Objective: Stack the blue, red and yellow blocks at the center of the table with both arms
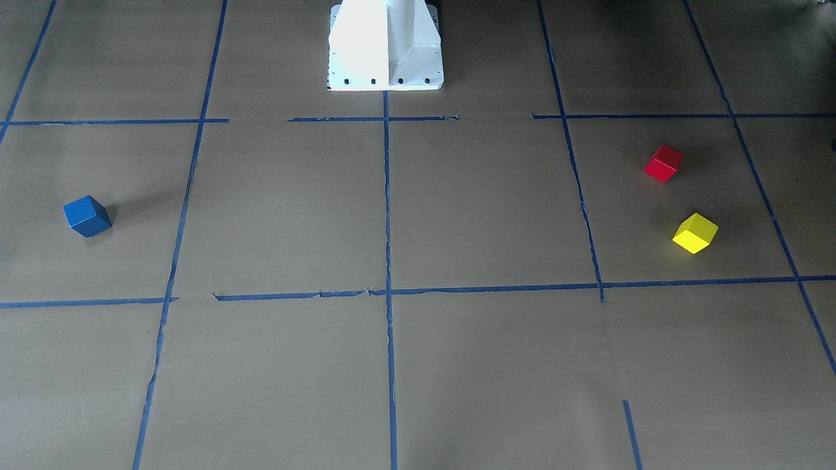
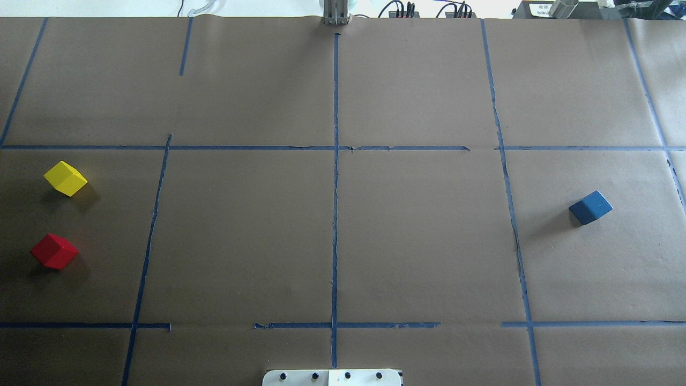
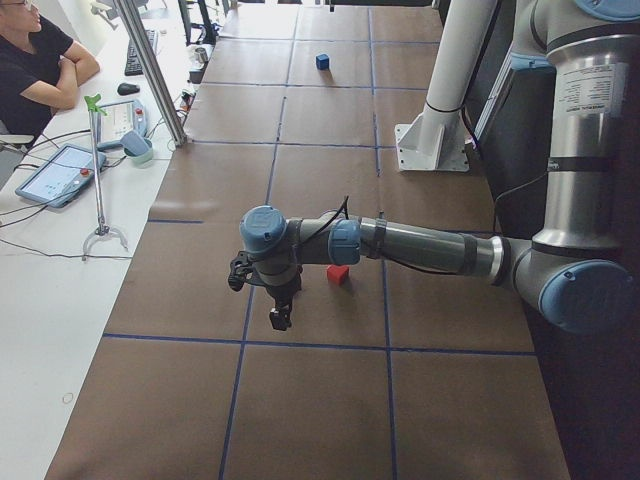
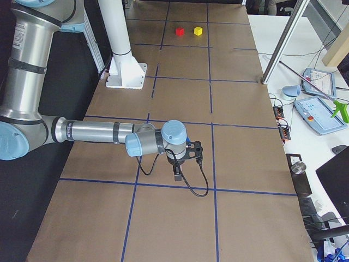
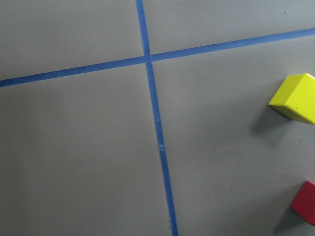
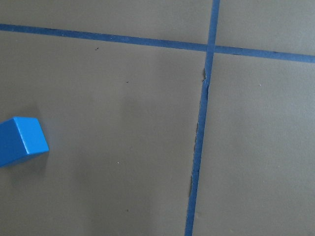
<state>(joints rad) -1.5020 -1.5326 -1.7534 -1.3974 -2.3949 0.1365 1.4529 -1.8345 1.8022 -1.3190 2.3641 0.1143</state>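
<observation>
The blue block (image 2: 590, 207) lies on the table's right side, but on the left in the front view (image 1: 87, 215) and the right wrist view (image 6: 19, 140). The red block (image 2: 53, 251) and the yellow block (image 2: 65, 178) lie apart on the left side, but on the right in the front view, red (image 1: 663, 162) and yellow (image 1: 695, 233). Both show at the right edge of the left wrist view, yellow (image 5: 295, 98) and red (image 5: 306, 202). My left gripper (image 3: 280, 318) hangs above the table near the red block (image 3: 338, 274). My right gripper (image 4: 178, 176) hangs above the right end. I cannot tell whether either is open or shut.
Brown paper with a grid of blue tape lines (image 2: 335, 214) covers the table. The robot's white base (image 1: 385, 46) stands at the table's near edge. A person (image 3: 35, 60), tablets and a metal post (image 3: 155, 75) are beside the far side of the table.
</observation>
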